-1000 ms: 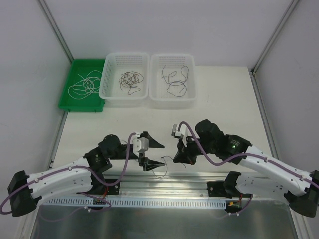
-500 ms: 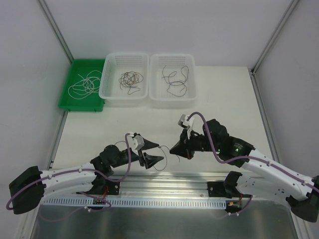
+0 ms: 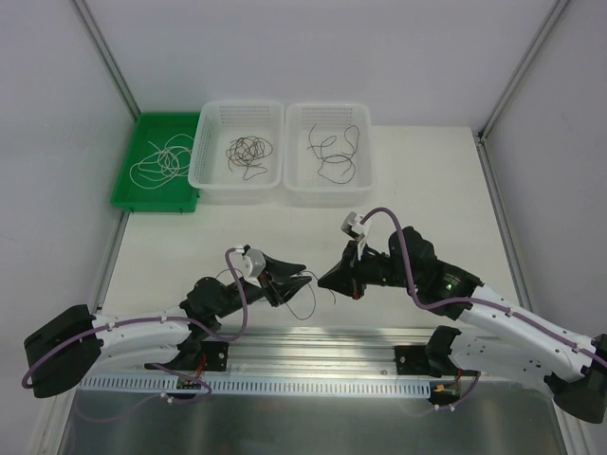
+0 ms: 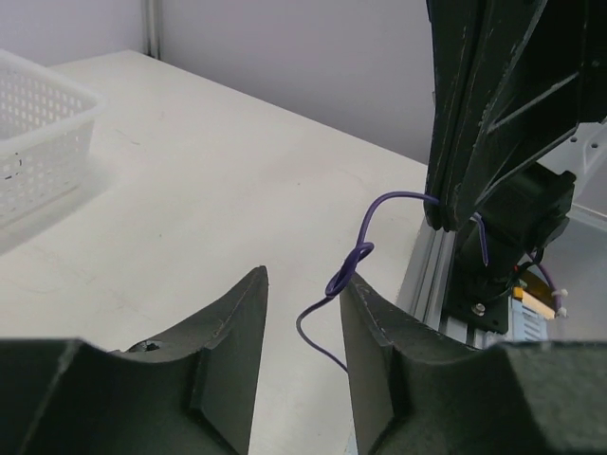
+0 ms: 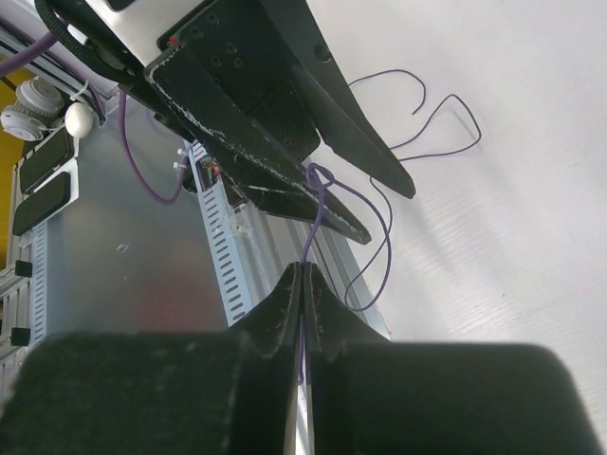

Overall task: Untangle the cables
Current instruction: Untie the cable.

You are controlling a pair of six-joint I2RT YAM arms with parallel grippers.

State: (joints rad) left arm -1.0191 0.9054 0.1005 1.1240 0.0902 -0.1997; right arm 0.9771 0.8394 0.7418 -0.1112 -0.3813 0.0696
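The right tool (image 5: pixel 302 273) is clamping the limp, light purple cable (image 4: pixel 366 223); the left tool (image 4: pixel 303 280), jaws apart, is facing its knot (image 4: pixel 358 254), probably the best hold.

— What sits on the tabletop (image 3: pixel 427 190)?
— Far edge: a green tray (image 3: pixel 133 196), then two white baskets (image 3: pixel 237 194), side by side. Nearer the front, the loose end of a purple cable (image 4: pixel 358 254) trails.
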